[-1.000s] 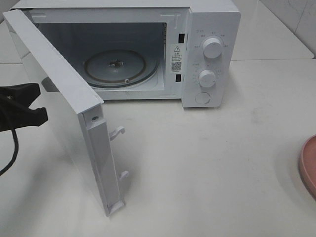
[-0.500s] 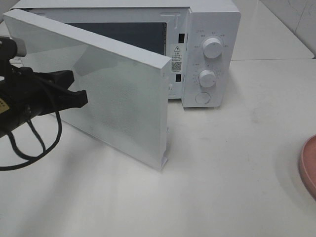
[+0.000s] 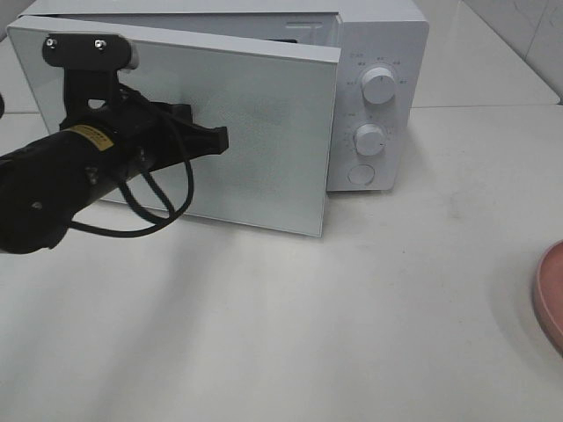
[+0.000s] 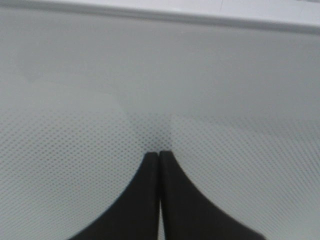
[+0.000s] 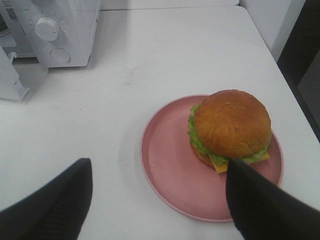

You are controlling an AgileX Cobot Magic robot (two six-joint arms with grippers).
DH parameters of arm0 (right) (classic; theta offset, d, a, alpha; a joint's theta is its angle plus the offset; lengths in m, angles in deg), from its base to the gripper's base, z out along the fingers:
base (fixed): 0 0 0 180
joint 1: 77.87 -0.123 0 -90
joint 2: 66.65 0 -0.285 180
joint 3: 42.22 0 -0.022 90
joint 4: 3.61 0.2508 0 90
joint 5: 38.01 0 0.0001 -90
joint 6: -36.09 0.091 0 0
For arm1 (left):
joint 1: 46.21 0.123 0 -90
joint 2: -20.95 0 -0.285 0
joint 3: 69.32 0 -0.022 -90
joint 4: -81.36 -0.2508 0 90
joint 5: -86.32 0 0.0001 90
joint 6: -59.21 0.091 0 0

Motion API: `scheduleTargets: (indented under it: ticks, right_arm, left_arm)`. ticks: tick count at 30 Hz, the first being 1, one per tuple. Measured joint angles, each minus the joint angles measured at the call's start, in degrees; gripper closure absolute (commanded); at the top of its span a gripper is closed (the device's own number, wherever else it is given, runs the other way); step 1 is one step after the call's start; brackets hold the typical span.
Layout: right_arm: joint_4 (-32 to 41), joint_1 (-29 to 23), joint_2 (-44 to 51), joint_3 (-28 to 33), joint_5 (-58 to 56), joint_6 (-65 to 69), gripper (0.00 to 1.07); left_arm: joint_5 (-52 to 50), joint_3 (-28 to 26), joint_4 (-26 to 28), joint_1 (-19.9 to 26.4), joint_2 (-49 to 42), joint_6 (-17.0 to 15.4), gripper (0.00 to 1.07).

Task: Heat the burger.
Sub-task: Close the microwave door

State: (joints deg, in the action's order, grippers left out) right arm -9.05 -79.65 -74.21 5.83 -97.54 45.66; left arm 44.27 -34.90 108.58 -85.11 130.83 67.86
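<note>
Left gripper (image 3: 220, 139), jaws closed and empty, presses its tip against the door (image 3: 264, 132), apparently to push it, while the right gripper (image 5: 159, 192) hangs open above the burger (image 5: 231, 125) on its plate (image 5: 165, 165), far right of the microwave (image 3: 378, 97).

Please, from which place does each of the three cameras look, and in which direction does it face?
Exterior high: mounted high, looking down at the microwave, its door and the table; shows the left gripper.
Left wrist: on the left arm, facing the door closely; shows the shut left gripper.
Right wrist: on the right arm, looking down at the burger on the plate; shows the open right gripper.
Shared: exterior and right wrist both see microwave and plate.
</note>
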Motion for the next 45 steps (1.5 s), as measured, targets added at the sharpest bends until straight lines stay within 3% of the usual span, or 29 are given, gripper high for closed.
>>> scheduleTargets:
  ticks: [13, 27, 31, 37, 39, 42, 44, 45]
  right_arm:
    - [0.0, 0.0, 0.0, 0.0, 0.0, 0.0, 0.35]
    - [0.0, 0.0, 0.0, 0.0, 0.0, 0.0, 0.35]
    - [0.0, 0.0, 0.0, 0.0, 0.0, 0.0, 0.35]
    - [0.0, 0.0, 0.0, 0.0, 0.0, 0.0, 0.35]
    - [0.0, 0.0, 0.0, 0.0, 0.0, 0.0, 0.35]
    - [0.0, 0.0, 0.0, 0.0, 0.0, 0.0, 0.35]
    - [0.0, 0.0, 0.0, 0.0, 0.0, 0.0, 0.35]
    - [0.0, 0.0, 0.0, 0.0, 0.0, 0.0, 0.35]
  left_arm:
    - [5.5, -13.12, 12.15, -2.35, 8.25, 9.51, 1.07]
    - [12.15, -21.2, 13.52, -3.44, 13.12, 12.61, 1.07]
    - [13.35, -24.35, 16.73, -3.67, 14.44, 17.25, 1.07]
    - [14.15, -24.64, 17.65, -3.72, 14.44, 18.56, 1.07]
    - [14.27, -24.81, 18.85, -4.35, 13.92, 22.06, 1.07]
    - [14.09, -24.81, 19.14, -4.7, 13.64, 22.98, 1.07]
    - [12.2, -23.95, 20.0, -5.9, 11.4, 26.41, 1.07]
    - [12.2, -23.95, 20.0, -5.9, 11.4, 26.41, 1.07]
